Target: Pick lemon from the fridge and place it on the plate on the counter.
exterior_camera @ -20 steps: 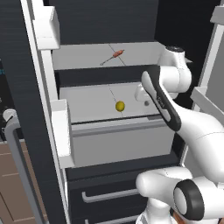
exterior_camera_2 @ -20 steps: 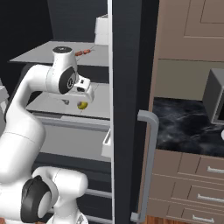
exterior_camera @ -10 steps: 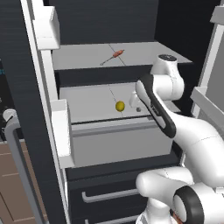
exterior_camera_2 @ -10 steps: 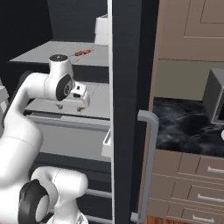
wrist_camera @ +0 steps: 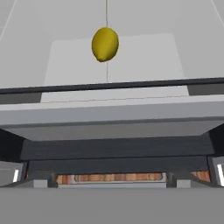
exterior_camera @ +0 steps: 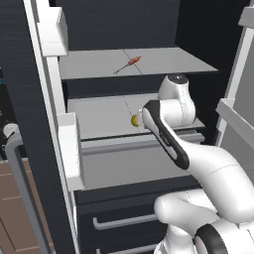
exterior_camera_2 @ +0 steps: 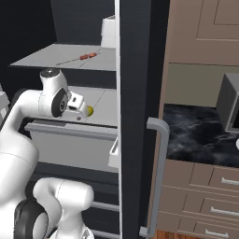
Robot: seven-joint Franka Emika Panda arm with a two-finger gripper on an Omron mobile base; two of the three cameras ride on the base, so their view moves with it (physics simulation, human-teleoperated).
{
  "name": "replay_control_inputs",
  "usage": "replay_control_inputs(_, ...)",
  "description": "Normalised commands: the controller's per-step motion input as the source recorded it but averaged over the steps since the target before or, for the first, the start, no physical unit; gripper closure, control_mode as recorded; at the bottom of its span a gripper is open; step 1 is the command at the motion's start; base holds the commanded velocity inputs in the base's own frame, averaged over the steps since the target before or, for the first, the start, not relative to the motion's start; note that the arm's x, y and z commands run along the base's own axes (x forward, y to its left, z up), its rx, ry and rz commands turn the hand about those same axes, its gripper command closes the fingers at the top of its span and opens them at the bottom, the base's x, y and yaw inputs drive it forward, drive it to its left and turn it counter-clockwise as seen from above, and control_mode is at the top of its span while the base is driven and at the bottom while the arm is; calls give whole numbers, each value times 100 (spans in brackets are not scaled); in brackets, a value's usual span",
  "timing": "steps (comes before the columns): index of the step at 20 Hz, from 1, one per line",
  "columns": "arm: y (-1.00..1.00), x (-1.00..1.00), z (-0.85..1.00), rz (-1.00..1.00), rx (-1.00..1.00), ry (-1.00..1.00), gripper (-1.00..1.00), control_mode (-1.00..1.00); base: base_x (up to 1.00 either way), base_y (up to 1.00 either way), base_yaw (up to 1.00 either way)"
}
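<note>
Hand view shows the whole lemon point(wrist_camera: 105, 44) on its shelf; left base half-hides it; pincer state unclear.

The lemon point(exterior_camera: 134, 120) is half covered by the white arm in the left base view, with only its left edge seen. In the right base view, the lemon point(exterior_camera_2: 90, 110) is partly masked by the end effector point(exterior_camera_2: 80, 107), whose fingers cannot be made out. The fridge point(exterior_camera_2: 135, 93) is cut off at the top edge. The microwave point(exterior_camera_2: 230, 102) is cropped by the right edge, as is the desk point(exterior_camera_2: 200, 135). The thin red item point(exterior_camera: 130, 62) on the upper shelf looks like a screwdriver.
</note>
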Motion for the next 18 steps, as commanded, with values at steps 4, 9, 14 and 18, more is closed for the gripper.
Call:
replay_control_inputs(4,9,13,0,-7,0,-20,-100,-100,0,0,0)
replay_control_inputs(9,-2,11,0,-2,0,-3,-100,-100,0,0,0)
replay_control_inputs(14,0,9,-4,0,0,-2,-100,-100,0,0,0)
replay_control_inputs(18,0,23,-13,0,0,-30,-100,-100,0,0,0)
